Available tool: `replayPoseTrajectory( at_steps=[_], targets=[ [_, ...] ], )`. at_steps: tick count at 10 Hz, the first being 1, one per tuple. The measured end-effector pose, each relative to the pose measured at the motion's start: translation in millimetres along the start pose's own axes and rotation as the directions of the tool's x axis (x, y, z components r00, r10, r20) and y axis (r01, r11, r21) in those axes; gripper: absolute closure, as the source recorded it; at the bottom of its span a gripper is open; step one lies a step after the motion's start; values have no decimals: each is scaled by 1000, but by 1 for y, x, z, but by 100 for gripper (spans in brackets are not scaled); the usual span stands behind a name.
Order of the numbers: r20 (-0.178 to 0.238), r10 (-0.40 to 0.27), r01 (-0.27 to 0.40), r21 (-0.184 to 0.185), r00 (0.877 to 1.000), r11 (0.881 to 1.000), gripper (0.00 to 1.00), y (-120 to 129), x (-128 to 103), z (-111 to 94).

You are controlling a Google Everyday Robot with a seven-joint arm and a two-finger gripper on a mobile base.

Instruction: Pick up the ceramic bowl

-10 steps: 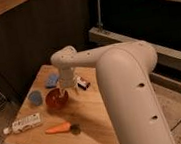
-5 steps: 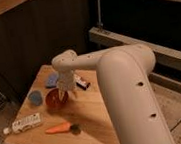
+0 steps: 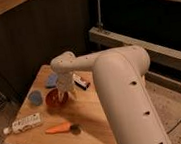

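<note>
The ceramic bowl (image 3: 52,98) is small, round, orange-red and glossy, and sits on the wooden table (image 3: 91,122) left of centre. My gripper (image 3: 63,94) hangs from the white arm right at the bowl's right rim, pointing down at it. The arm's wrist covers part of the bowl's right side.
A blue round object (image 3: 35,98) lies left of the bowl and a blue cloth-like thing (image 3: 51,81) behind it. A white tube (image 3: 23,124) lies at the front left, an orange carrot (image 3: 59,128) in front, and a small packet (image 3: 81,81) to the right. Dark shelving stands behind.
The gripper has moved down and slightly left onto the bowl's right rim. The bowl and the other objects have stayed in place.
</note>
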Motion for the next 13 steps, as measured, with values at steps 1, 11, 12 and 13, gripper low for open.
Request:
replayPoseTrajectory(
  at_steps=[1, 11, 12, 13],
  targets=[
    [-2, -8, 8, 8, 1000, 1000, 61, 1, 0, 2],
    [-26, -5, 7, 57, 1000, 998, 100, -1, 2, -13],
    [-27, 1, 1, 68, 1000, 998, 100, -3, 4, -20],
    [-24, 4, -2, 86, 1000, 996, 100, -6, 6, -31]
  ],
)
